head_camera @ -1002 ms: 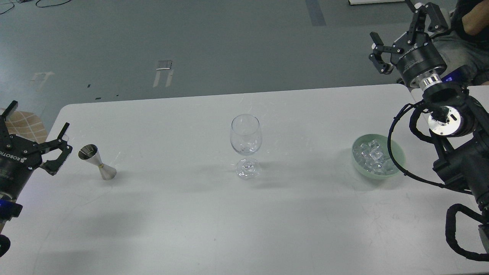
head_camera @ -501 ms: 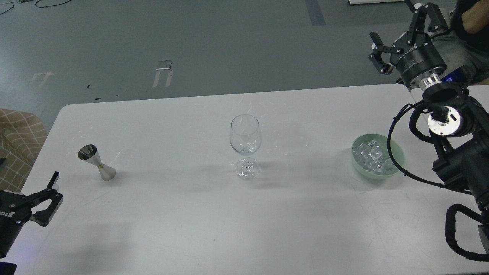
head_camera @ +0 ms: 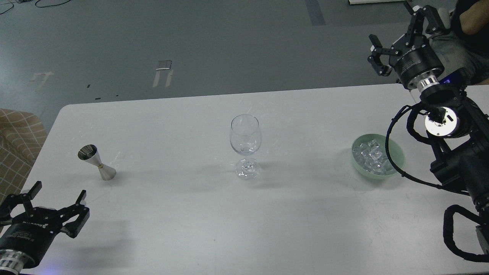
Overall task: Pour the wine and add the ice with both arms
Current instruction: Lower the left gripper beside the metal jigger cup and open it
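Observation:
A clear stemmed wine glass [head_camera: 245,145] stands upright at the middle of the white table [head_camera: 191,214]. A steel jigger [head_camera: 95,162] stands upright at the left. The ice [head_camera: 372,156] is heaped in a pale green bowl [head_camera: 397,152] at the right. My left gripper [head_camera: 57,198] is open and empty at the front left corner, below the jigger. My right gripper [head_camera: 399,32] is open and empty, raised beyond the table's far right edge, above and behind the bowl.
A black cable loop [head_camera: 389,149] of my right arm hangs over the bowl's right side. A checked tan seat [head_camera: 17,137] stands off the table's left edge. A person sits at the top right corner [head_camera: 470,19].
My left gripper has dropped from beside the jigger toward the front left corner and turned, fingers still spread. My right gripper has barely shifted. The glass, jigger and bowl have not moved.

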Controlling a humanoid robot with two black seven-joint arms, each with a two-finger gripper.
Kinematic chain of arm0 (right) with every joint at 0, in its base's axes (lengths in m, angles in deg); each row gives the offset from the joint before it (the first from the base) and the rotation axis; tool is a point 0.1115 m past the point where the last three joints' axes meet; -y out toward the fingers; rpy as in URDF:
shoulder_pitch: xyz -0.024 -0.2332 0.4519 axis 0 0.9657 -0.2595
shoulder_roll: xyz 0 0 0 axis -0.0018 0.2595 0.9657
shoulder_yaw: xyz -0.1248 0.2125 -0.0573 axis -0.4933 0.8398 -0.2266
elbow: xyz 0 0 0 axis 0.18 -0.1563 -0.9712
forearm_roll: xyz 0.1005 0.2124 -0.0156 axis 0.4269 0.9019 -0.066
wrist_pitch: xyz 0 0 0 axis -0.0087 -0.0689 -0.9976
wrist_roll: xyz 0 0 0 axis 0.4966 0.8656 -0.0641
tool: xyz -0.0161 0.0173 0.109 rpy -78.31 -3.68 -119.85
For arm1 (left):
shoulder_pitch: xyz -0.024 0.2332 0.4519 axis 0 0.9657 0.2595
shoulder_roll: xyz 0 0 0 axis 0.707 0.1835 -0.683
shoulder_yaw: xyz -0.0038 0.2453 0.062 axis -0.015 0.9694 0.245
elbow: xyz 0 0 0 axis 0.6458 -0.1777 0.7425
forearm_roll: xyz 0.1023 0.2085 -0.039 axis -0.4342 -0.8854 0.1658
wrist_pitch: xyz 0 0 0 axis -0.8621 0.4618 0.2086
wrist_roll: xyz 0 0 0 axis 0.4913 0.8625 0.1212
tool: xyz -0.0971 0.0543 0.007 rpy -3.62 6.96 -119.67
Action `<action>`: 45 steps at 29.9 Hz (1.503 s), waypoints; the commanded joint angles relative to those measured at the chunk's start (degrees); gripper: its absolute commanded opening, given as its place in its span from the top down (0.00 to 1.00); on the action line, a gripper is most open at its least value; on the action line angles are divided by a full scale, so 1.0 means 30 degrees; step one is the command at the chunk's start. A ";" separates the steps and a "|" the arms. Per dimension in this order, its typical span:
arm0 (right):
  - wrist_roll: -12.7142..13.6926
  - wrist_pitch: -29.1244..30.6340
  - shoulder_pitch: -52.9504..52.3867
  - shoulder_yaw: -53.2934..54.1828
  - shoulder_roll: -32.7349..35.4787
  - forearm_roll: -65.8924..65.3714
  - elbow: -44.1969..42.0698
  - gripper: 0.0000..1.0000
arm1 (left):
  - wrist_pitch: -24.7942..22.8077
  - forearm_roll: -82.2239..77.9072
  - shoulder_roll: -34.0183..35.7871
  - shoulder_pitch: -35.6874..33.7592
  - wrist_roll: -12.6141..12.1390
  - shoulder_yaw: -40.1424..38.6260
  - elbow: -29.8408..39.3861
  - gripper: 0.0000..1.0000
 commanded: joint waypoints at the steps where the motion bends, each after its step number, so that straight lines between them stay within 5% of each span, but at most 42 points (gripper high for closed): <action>1: 0.0001 -0.0052 -0.0012 -0.0217 -0.0008 0.0000 0.0001 0.00 | 0.0515 -0.0236 -0.0661 -0.1244 -0.0008 0.0030 -0.0605 0.02; 13: 0.0001 -0.0081 0.0135 -0.0246 0.0022 0.0000 0.0001 0.00 | 0.0486 -0.1877 -0.3328 -0.2945 -0.0243 0.0587 -0.2684 0.01; 45: 0.0001 -0.0081 0.0398 -0.0217 0.0080 -0.0029 0.0001 0.00 | -0.1241 -0.3840 -0.4297 -0.9331 -0.0067 0.1173 -1.0244 0.01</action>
